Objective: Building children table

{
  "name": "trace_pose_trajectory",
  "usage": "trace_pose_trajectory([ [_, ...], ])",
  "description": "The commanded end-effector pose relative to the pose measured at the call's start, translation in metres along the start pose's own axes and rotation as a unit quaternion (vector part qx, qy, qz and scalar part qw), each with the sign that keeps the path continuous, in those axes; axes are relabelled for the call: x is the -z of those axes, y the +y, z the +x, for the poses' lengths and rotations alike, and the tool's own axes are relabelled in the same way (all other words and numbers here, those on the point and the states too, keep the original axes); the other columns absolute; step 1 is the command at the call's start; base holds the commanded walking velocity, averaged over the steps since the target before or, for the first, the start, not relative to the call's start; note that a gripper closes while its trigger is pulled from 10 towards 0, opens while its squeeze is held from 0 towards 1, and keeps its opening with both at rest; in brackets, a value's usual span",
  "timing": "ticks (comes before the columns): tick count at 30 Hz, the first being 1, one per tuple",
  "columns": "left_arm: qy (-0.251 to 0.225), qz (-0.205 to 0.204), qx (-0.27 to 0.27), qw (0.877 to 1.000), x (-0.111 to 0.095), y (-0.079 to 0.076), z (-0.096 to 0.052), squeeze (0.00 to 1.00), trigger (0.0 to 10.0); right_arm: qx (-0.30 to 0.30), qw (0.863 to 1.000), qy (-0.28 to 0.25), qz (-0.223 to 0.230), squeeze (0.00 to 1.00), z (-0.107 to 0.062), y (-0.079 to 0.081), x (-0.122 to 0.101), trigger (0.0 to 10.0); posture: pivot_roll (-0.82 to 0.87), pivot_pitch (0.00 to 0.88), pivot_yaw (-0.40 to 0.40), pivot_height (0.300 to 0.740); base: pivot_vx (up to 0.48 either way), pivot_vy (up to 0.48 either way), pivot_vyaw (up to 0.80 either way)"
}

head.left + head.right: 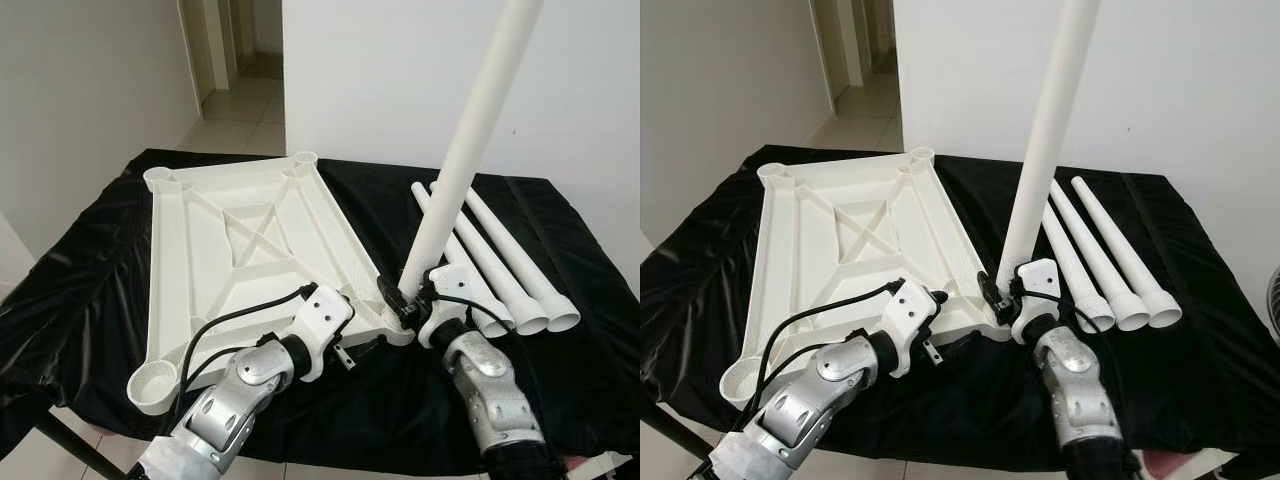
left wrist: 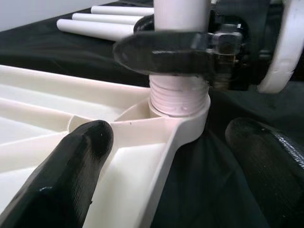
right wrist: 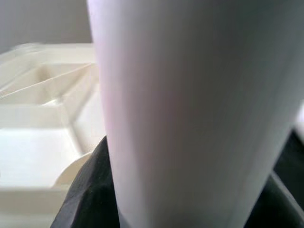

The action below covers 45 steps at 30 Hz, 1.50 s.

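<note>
A white plastic tabletop lay upside down, ribbed underside up, on a table draped in a black cloth, taking up the left and middle of that surface. Round leg sockets stood at its corners; the one at the near left corner was open and held nothing. At the tabletop's near right corner a long white table leg stood almost upright, leaning slightly to the right, its threaded lower end seated in the corner socket. The right gripper was clamped around this leg just above the socket, its black fingers pressed against the tube, so the tool was holding the leg. The left gripper hovered at the near edge of the tabletop, just left of that same corner, with its two black fingers spread wide and nothing between them; one finger lay over the tabletop's rim and the other over the black cloth beside it. Three more white legs lay side by side on the cloth toward the right edge of the table, their wider ends pointing to the near edge. Behind the table rose a white wall, with a tiled doorway open on the far left.
</note>
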<state>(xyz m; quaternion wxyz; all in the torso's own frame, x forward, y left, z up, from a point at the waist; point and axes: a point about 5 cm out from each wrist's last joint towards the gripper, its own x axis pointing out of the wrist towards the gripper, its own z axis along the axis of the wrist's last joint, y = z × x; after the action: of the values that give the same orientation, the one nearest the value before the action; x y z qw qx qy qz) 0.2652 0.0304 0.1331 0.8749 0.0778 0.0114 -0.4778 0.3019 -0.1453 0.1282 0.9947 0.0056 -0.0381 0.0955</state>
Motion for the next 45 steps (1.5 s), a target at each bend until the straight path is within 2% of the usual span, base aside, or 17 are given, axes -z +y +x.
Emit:
trace_pose_trajectory([
  [1,0.001,-0.003,0.043,0.999,0.000,-0.005,-0.002,0.00,10.0,0.048,0.998,0.039,0.015,0.00,-0.005,-0.001,0.014,0.0,-0.03,0.009,0.012,0.740,0.000,0.000,0.00],
  [3,0.001,-0.003,0.042,0.999,-0.001,-0.005,-0.002,0.00,10.0,0.053,0.997,0.041,0.047,0.00,-0.004,0.011,0.014,0.0,-0.02,0.011,0.010,0.740,0.000,0.000,0.00],
  [6,0.001,-0.004,0.042,0.999,-0.001,-0.005,-0.002,0.00,10.0,0.052,0.996,0.041,0.061,0.00,-0.003,0.016,0.013,0.0,-0.02,0.011,0.010,0.740,0.000,0.000,0.00],
  [9,0.001,-0.008,0.037,0.999,-0.002,-0.004,-0.002,0.00,10.0,0.052,0.995,0.028,0.078,0.00,-0.002,0.033,0.005,0.0,-0.02,0.015,0.016,0.740,0.000,0.000,0.00],
  [13,0.001,-0.011,0.037,0.999,-0.002,-0.005,-0.003,0.00,10.0,0.060,0.995,0.026,0.070,0.00,-0.002,0.030,0.004,0.0,-0.02,0.014,0.019,0.740,0.000,0.000,0.00],
  [14,0.001,-0.010,0.037,0.999,-0.002,-0.005,-0.003,0.00,10.0,0.051,0.996,0.028,0.063,0.00,-0.002,0.026,0.003,10.0,-0.02,0.014,0.019,0.740,0.000,0.000,0.00],
  [19,0.003,-0.009,0.035,0.999,-0.003,-0.004,-0.003,0.00,10.0,0.020,0.999,0.017,0.041,0.00,0.000,0.018,-0.002,10.0,-0.03,0.013,0.028,0.740,0.000,0.000,0.00],
  [20,0.002,-0.009,0.034,0.999,-0.003,-0.003,-0.003,0.00,10.0,-0.003,0.999,0.009,0.032,1.00,0.000,0.013,-0.005,10.0,-0.03,0.013,0.031,0.740,0.000,0.000,0.00],
  [23,0.002,-0.009,0.034,0.999,-0.004,-0.002,-0.003,0.00,10.0,-0.028,0.999,0.004,0.023,1.00,0.000,0.008,-0.008,10.0,-0.03,0.014,0.031,0.740,0.000,0.000,0.00],
  [25,0.004,-0.008,0.034,0.999,-0.004,0.000,-0.005,0.00,10.0,-0.087,0.996,-0.003,-0.005,1.00,0.000,0.000,-0.015,10.0,-0.03,0.013,0.030,0.740,0.000,0.000,0.00],
  [30,0.004,-0.008,0.033,0.999,-0.004,0.000,-0.005,0.00,10.0,-0.110,0.994,-0.003,-0.019,1.00,0.000,0.000,-0.015,10.0,-0.03,0.014,0.030,0.740,0.000,0.000,0.00],
  [31,0.004,-0.009,0.032,0.999,-0.005,0.000,-0.005,0.00,10.0,-0.140,0.990,0.003,-0.021,0.21,-0.001,0.002,-0.015,10.0,-0.02,0.012,0.029,0.740,0.000,0.000,0.00],
  [32,0.004,-0.009,0.032,0.999,-0.005,0.000,-0.005,0.00,10.0,-0.140,0.990,0.003,-0.021,0.21,-0.001,0.002,-0.015,10.0,-0.02,0.012,0.029,0.740,0.000,0.000,0.00],
  [33,0.004,-0.009,0.031,0.999,-0.005,-0.001,-0.006,0.00,10.0,-0.180,0.983,0.006,-0.030,0.00,-0.002,0.001,-0.015,10.0,-0.02,0.013,0.029,0.740,0.000,0.000,0.00],
  [36,0.004,-0.010,0.030,0.999,-0.005,-0.001,-0.006,0.00,10.0,-0.209,0.977,0.009,-0.035,0.00,-0.002,0.001,-0.015,10.0,-0.02,0.012,0.030,0.740,0.000,0.000,0.00],
  [38,0.005,-0.011,0.031,0.999,-0.005,0.000,-0.006,0.00,10.0,-0.270,0.962,0.026,-0.041,0.00,-0.002,-0.001,-0.014,10.0,-0.02,0.010,0.030,0.740,0.000,0.000,0.00],
  [45,0.004,-0.007,0.034,0.999,-0.007,-0.001,-0.004,0.00,10.0,-0.310,0.946,0.055,-0.078,0.00,0.005,-0.007,-0.007,10.0,-0.02,0.006,0.027,0.740,0.000,0.000,0.00],
])
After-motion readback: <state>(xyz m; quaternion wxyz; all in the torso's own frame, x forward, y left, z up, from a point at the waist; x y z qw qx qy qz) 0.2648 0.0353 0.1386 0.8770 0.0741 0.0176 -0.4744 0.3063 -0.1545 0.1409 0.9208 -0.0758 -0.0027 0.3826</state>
